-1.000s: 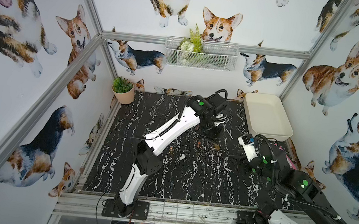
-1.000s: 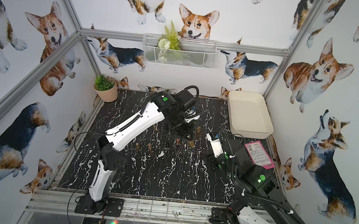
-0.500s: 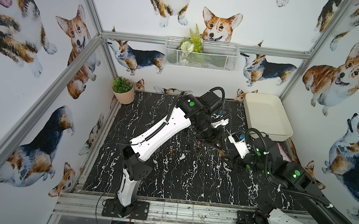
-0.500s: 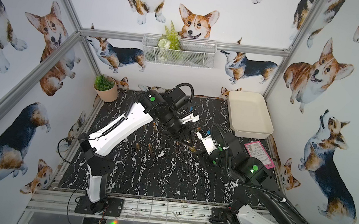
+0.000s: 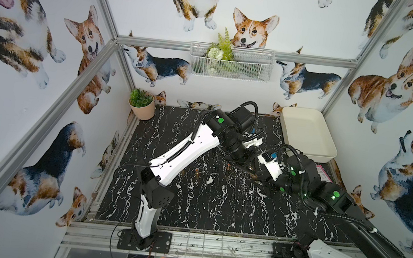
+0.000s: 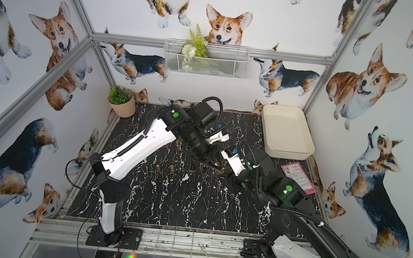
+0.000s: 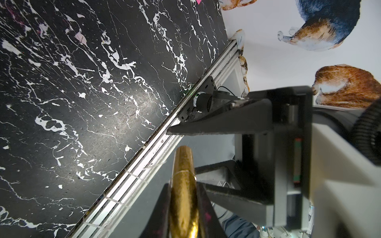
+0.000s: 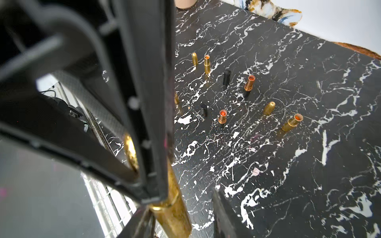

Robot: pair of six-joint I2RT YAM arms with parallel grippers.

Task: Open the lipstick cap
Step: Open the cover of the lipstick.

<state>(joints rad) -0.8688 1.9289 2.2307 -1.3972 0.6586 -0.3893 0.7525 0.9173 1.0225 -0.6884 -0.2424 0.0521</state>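
The left claw (image 5: 250, 169) is clamping the gold lipstick (image 7: 182, 164) aloft over the mid-table (image 5: 191, 200). The right claw (image 8: 181, 206) is straddling its free end, jaws apart. It is likely light, stiff and slippery, so I'd be gripping the cap squarely.

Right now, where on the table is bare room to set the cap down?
The wide front strip of the table, along the metal rail, is bare. Crowded: the middle, where opened lipsticks and caps stand, and beside them the held gold lipstick.
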